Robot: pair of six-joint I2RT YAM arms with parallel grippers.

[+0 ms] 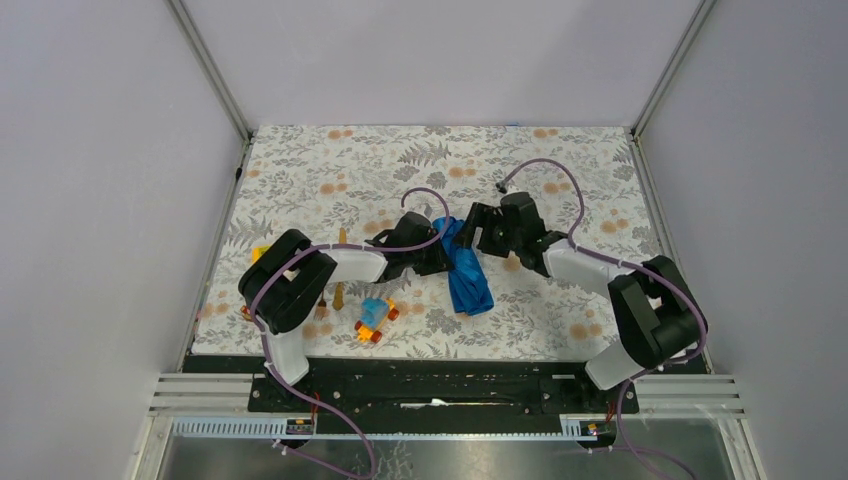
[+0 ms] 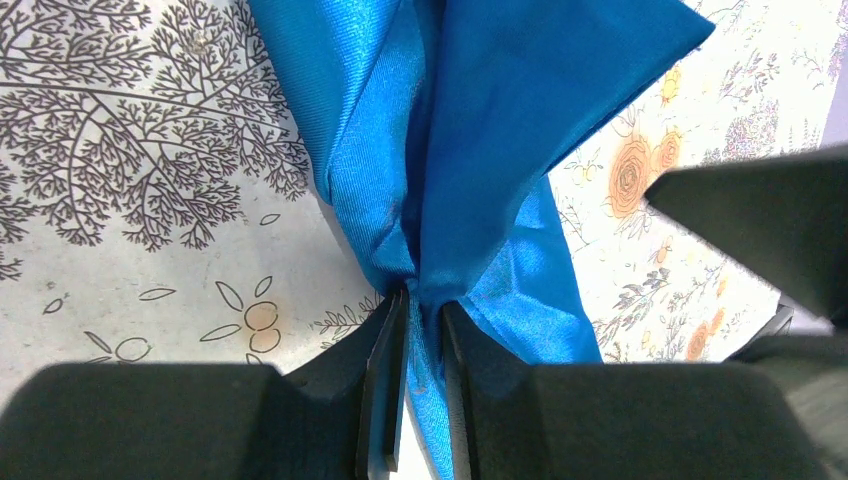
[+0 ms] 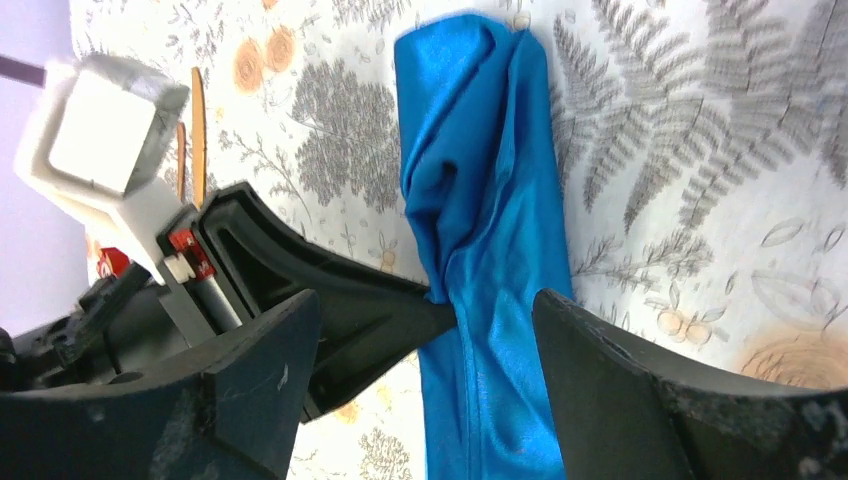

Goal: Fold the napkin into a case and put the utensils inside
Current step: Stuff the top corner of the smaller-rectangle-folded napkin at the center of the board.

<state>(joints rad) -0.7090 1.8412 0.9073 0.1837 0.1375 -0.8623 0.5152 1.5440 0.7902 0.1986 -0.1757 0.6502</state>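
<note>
Left wrist: bunched napkin (image 2: 480,150) btwn left claw (image 2: 420,312) tips

From above, the black and white left arm (image 1: 290,282) covers the middle of the slim golden-orange utensils (image 1: 339,297). It also covers part of a small yellow block (image 1: 259,252) at its 10 o'clock. The bright blue cloth napkin (image 2: 500,150) is cut off at 12 o'clock in the left wrist view and at 6 o'clock in the right one.
</note>
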